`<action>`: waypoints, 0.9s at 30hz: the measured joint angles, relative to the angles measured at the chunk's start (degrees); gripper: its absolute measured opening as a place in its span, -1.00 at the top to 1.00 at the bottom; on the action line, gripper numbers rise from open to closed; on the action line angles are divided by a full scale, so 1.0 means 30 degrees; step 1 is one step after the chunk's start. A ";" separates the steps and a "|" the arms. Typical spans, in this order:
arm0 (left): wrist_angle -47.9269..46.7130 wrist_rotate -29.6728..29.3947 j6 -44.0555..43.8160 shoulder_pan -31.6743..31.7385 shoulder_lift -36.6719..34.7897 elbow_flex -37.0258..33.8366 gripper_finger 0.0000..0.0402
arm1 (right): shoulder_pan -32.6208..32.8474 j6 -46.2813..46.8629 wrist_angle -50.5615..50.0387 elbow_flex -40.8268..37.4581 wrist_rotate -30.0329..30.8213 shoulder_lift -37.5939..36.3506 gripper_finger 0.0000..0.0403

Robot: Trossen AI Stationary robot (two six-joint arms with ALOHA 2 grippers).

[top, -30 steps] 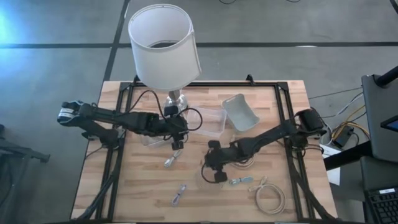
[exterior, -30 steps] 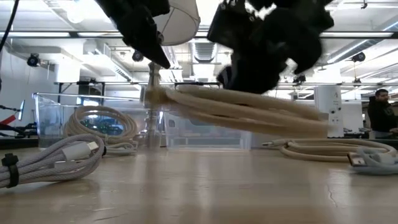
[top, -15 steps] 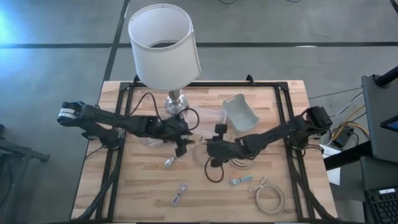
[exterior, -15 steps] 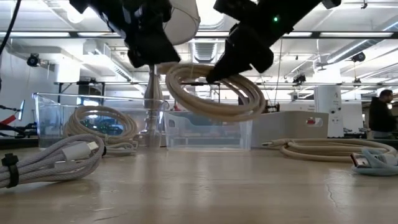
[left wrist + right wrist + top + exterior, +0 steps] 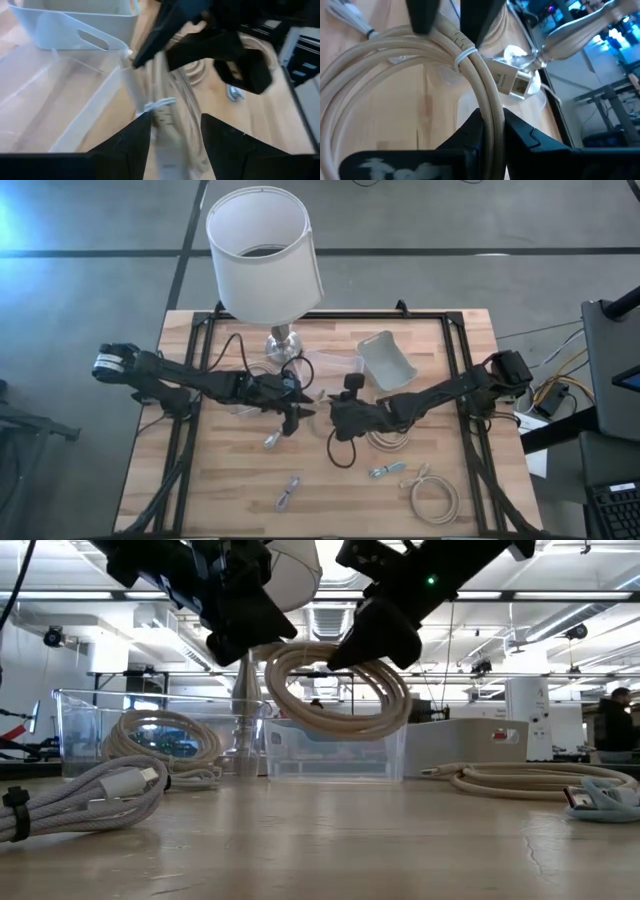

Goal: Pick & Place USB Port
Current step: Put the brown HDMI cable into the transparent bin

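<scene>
A cream USB cable wound into a coil (image 5: pixel 335 690) hangs in the air over the table's middle. A white tie (image 5: pixel 465 55) binds it, and its silver plug (image 5: pixel 512 82) sticks out. My right gripper (image 5: pixel 335 420) (image 5: pixel 490 122) is shut on the coil. My left gripper (image 5: pixel 297 412) (image 5: pixel 172 132) faces it from the table's left, open. Its fingers (image 5: pixel 422 17) stand on either side of the coil's strands (image 5: pixel 167 115) near the tie. Whether they touch the strands cannot be told. My right gripper pinches the bundled strands of the coil (image 5: pixel 492 107) between its two fingers, which lie across the strands. It has the coil's upper right part (image 5: pixel 385 660), coming down at a slant from the table's right. The coil hangs below, lifted clear.
A clear bin (image 5: pixel 335 372) and a pale grey bin (image 5: pixel 385 360) stand just beyond the grippers, with the lamp (image 5: pixel 265 255) at the far left. More bundled cables (image 5: pixel 275 440) (image 5: pixel 288 492) (image 5: pixel 432 498) and a coil (image 5: pixel 388 440) lie on the near half.
My right gripper has raised the coil higher above the table and carried it toward the far side. The coil, low and stretched before, now hangs clear as a round loop. My left gripper has moved slightly right and near, closing in around the coil.
</scene>
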 joint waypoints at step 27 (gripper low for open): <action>-0.0157 -0.2379 0.0882 0.0007 0.0000 -0.0079 0.62 | -0.0515 -0.1292 0.1575 0.0299 -0.0089 -0.0007 0.49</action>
